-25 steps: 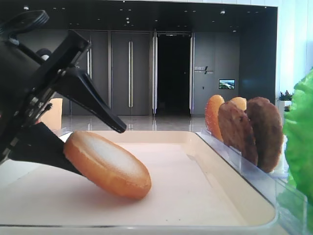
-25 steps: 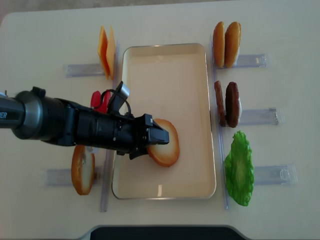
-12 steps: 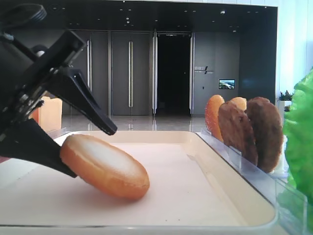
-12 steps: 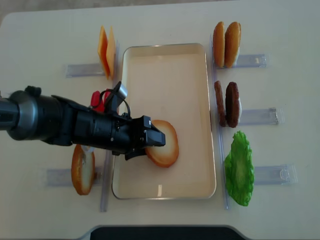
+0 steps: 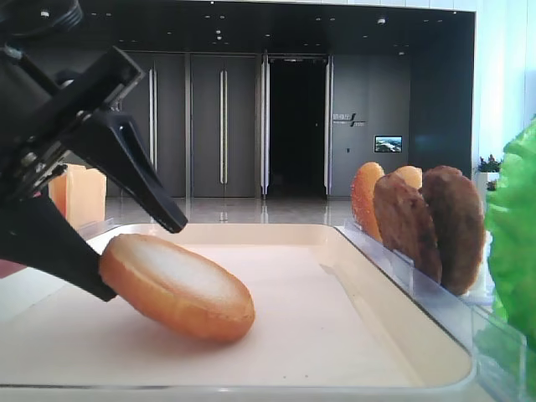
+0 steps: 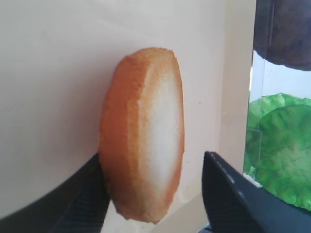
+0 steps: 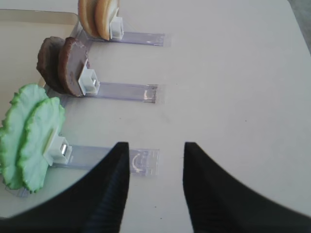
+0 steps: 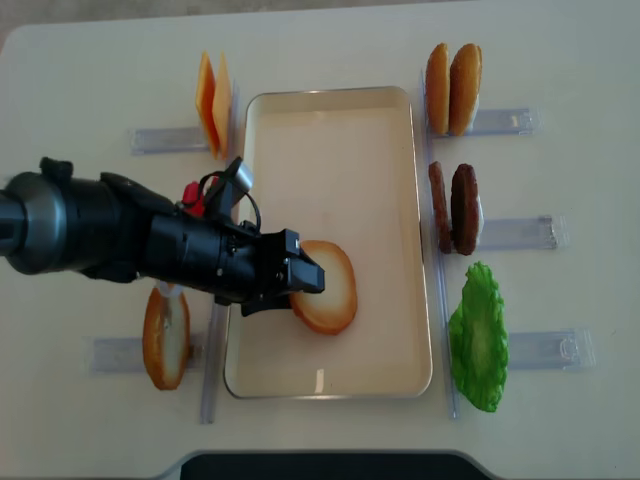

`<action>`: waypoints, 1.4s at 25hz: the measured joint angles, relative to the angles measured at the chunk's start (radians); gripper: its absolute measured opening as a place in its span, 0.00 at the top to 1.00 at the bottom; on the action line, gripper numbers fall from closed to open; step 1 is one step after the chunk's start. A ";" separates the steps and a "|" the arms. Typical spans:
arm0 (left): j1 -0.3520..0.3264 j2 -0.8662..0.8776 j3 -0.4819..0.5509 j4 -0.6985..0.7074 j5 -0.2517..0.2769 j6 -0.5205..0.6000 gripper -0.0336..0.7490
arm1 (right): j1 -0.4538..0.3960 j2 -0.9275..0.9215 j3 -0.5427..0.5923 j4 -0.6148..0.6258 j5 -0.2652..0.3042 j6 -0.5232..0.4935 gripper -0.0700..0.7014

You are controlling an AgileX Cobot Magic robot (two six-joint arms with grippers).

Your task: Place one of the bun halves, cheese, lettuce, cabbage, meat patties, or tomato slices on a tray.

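A bun half (image 8: 327, 288) lies tilted in the cream tray (image 8: 330, 150), pale face up, its right edge on the tray floor (image 5: 352, 327). My left gripper (image 8: 300, 290) stands open around the bun's left end. In the left wrist view the bun (image 6: 143, 160) leans its crust against one finger (image 6: 82, 199), while the other finger (image 6: 228, 194) stands clear of its pale face. In the low view the bun (image 5: 176, 285) rests its raised end on the lower finger (image 5: 59, 251). My right gripper (image 7: 156, 145) hangs open over bare table, nothing between its fingers.
Clear racks flank the tray: two buns (image 8: 452, 88), meat patties (image 8: 455, 208) and lettuce (image 8: 478, 335) on the right, cheese (image 8: 212, 102) and another bun half (image 8: 165, 338) on the left. Something red (image 8: 193, 198) shows behind my left arm.
My left gripper has slid back to the left, jaws still wide. The bun half has shifted slightly left with it and stays tilted in the tray.
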State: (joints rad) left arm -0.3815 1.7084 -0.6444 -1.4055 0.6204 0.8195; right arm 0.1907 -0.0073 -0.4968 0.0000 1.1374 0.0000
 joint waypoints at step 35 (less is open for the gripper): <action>0.000 -0.274 -0.386 1.112 0.368 -0.819 0.38 | 0.000 0.000 0.000 0.000 0.000 0.000 0.54</action>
State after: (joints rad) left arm -0.3815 1.4340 -1.0307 -0.2938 0.9884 0.0000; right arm 0.1907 -0.0073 -0.4968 0.0000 1.1374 0.0000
